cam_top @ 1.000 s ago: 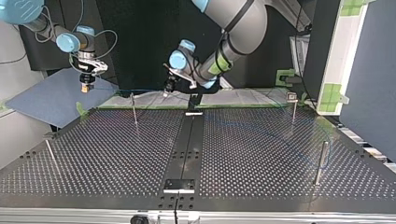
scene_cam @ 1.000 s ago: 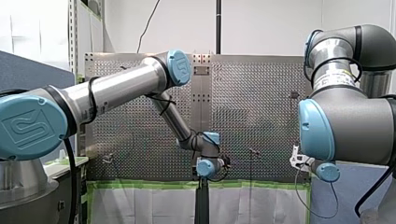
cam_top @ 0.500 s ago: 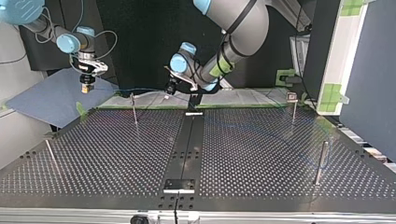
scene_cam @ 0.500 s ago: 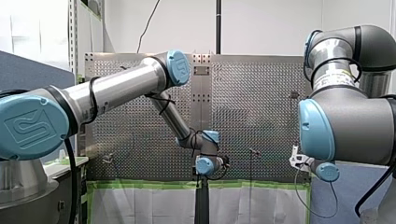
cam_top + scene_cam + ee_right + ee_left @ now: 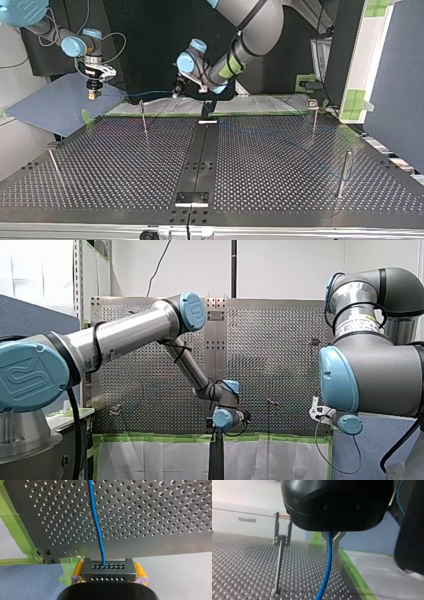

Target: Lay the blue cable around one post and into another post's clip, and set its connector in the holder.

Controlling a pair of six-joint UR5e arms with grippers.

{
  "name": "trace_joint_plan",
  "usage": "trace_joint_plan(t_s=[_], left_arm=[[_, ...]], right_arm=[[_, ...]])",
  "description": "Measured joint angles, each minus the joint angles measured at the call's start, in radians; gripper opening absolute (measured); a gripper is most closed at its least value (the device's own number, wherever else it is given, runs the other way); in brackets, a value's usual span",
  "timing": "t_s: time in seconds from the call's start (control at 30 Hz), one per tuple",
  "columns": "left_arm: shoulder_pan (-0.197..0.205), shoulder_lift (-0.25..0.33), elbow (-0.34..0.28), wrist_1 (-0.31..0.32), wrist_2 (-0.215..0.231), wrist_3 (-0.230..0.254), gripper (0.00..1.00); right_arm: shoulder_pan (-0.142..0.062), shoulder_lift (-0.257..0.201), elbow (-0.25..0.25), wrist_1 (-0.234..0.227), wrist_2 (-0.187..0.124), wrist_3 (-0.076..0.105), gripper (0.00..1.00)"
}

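Left gripper (image 5: 331, 542) is closed on the blue cable (image 5: 325, 575). Right gripper (image 5: 108, 567) clamps the connector (image 5: 107, 576) between yellow pads, just beyond the perforated table (image 5: 150, 517) edge. The span between them runs nearly straight above a post (image 5: 143, 116). Risk: excess tension could slip the cable through the metal fingers or strain the connector joint.

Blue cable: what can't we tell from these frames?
- Left wrist view: blue cable runs off the edge ahead of my left hand.
- Top view: over the table it is too thin to trace around the posts.
- Front view: wrist hides my left hand.
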Motion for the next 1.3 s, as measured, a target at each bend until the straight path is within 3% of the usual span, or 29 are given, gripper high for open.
trace_joint_plan(t_s=[0.23,0.53,0.9,1.3], left_arm=[[-0.014,0.001,0.002,-0.016,-0.001,0.044,0.0],[-0.02,0.004,0.023,-0.022,-0.027,0.052,0.0],[-0.035,0.014,0.031,-0.033,-0.028,0.059,0.0],[-0.04,0.047,0.042,-0.04,-0.024,0.023,0.0]], right_arm=[[0.003,0.001,0.0,0.002,-0.001,-0.003,0.0],[0.004,0.001,-0.004,0.001,-0.003,-0.004,0.0],[0.004,0.001,-0.006,0.001,-0.005,-0.003,0.0],[0.005,0.002,-0.009,0.004,-0.005,-0.004,0.0]])
